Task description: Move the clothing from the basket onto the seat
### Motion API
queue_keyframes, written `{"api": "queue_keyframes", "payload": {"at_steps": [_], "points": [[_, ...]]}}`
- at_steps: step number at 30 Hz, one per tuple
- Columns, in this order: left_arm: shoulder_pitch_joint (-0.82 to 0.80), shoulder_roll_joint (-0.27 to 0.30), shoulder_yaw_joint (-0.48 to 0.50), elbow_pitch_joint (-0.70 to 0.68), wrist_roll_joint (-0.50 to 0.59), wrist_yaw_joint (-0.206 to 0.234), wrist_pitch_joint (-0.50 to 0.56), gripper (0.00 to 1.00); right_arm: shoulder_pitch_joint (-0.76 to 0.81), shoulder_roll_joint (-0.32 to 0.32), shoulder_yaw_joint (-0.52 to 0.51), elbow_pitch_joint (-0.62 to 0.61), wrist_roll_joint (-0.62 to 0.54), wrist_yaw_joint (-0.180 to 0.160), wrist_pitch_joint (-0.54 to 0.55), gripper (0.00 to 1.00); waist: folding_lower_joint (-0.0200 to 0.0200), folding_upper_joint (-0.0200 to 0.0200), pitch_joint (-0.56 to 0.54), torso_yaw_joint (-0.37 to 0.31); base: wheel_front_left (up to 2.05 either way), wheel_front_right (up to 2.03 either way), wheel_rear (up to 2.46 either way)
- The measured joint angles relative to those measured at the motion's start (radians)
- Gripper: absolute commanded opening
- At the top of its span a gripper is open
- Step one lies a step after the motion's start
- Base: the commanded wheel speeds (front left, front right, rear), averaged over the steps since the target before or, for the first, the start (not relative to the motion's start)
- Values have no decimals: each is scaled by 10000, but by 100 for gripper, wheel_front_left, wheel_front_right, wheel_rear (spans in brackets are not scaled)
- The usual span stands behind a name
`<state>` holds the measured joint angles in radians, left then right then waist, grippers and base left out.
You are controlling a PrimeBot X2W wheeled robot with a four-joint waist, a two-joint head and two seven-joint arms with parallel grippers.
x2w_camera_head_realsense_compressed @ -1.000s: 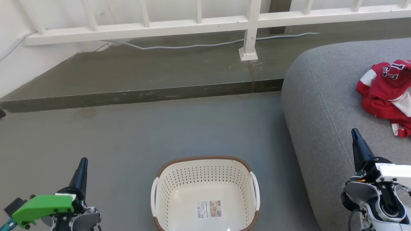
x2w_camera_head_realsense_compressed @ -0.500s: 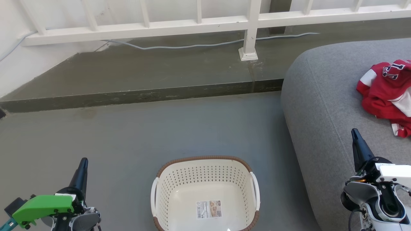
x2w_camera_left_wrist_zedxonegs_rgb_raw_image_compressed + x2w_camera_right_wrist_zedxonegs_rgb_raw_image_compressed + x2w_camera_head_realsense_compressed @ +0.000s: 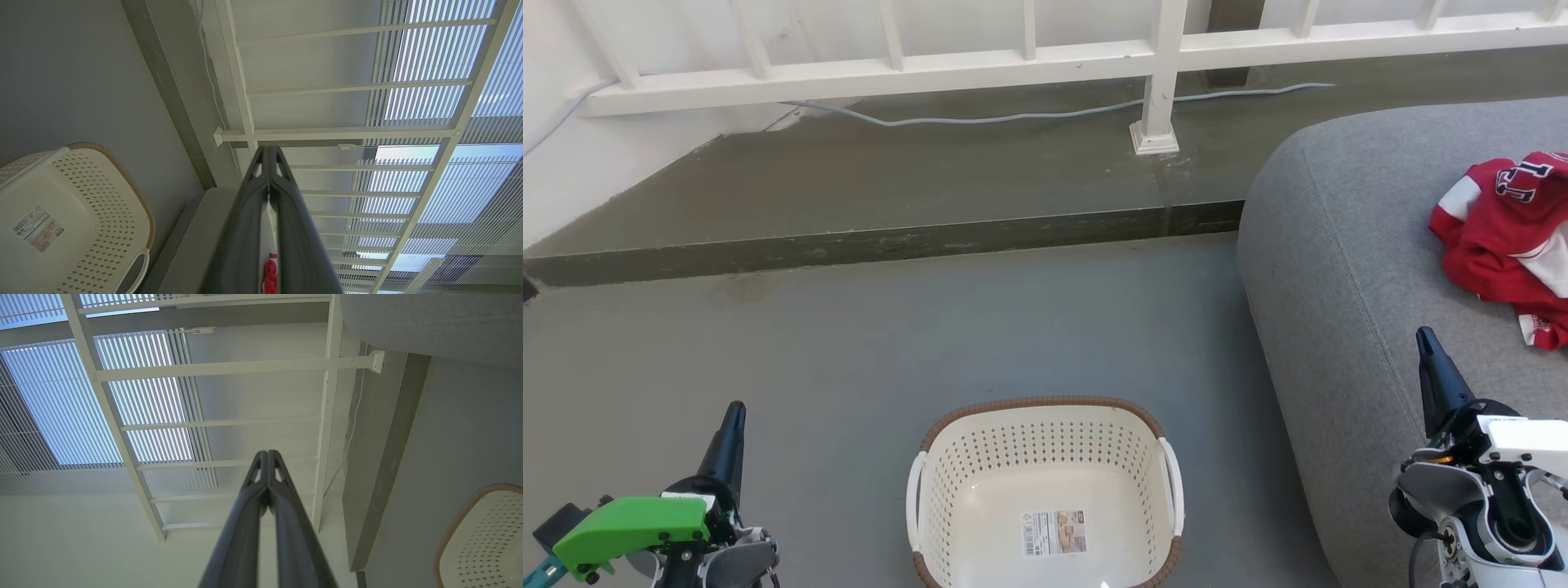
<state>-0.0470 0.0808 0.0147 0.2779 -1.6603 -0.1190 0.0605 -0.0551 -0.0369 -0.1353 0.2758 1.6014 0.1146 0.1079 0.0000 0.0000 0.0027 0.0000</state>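
Note:
The cream basket (image 3: 1045, 425) with a brown rim stands on the floor at the bottom centre, holding only a label sticker (image 3: 1054, 532). Red clothing (image 3: 1507, 245) with white panels and lettering lies crumpled on the grey seat (image 3: 1339, 245) at the right edge. My left gripper (image 3: 735, 408) is shut at the lower left, left of the basket and holding nothing. My right gripper (image 3: 1423, 335) is shut at the lower right, over the seat's front, below the clothing. The left wrist view has the shut left gripper (image 3: 268, 149), the basket (image 3: 114, 212) and a bit of red clothing (image 3: 269, 275). The right wrist view has the shut right gripper (image 3: 267, 453).
A raised concrete step (image 3: 882, 237) crosses the floor beyond the basket. A white railing (image 3: 1160, 73) with a post stands on it, and a grey cable (image 3: 1013, 116) runs along its base. Bare grey floor (image 3: 849, 351) lies between the step and the basket.

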Motion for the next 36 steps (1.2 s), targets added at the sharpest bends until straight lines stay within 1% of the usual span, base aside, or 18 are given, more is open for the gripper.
{"api": "queue_keyframes", "payload": {"at_steps": [36], "points": [[-7,-12,44,19,0,-44,2,0,0,2,0,-2,0,0,0,0,0,0,-1,1,0,0,0]]}}
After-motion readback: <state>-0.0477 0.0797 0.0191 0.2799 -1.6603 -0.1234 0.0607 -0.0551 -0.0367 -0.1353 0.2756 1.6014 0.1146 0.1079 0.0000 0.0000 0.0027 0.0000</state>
